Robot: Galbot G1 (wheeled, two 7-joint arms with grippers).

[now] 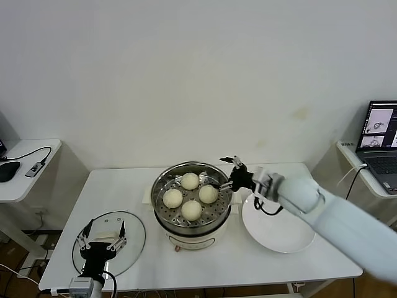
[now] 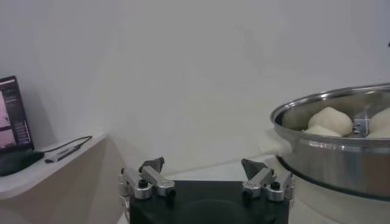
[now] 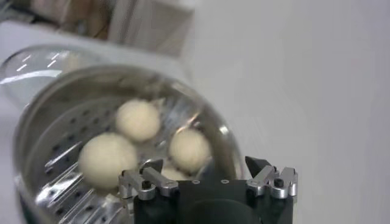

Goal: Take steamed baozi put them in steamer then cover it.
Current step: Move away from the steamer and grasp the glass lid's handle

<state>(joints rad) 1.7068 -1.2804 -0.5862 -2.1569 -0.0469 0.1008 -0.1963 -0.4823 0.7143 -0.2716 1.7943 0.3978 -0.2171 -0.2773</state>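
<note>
Head view: four steamed baozi (image 1: 190, 197) lie in the steamer (image 1: 193, 221) at tabletop (image 1: 124, 180) centre, right gripper (image 1: 227, 175) at its rim, fingers spread and empty; left gripper (image 1: 101, 239), likewise spread and empty, hovers over the cover (image 1: 134, 239).

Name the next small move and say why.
Probably lower the open left gripper onto the cover's handle and close on it. All four baozi already sit in the steamer, the cover lies on the table, and the open, empty right gripper is at the steamer's rim.
</note>
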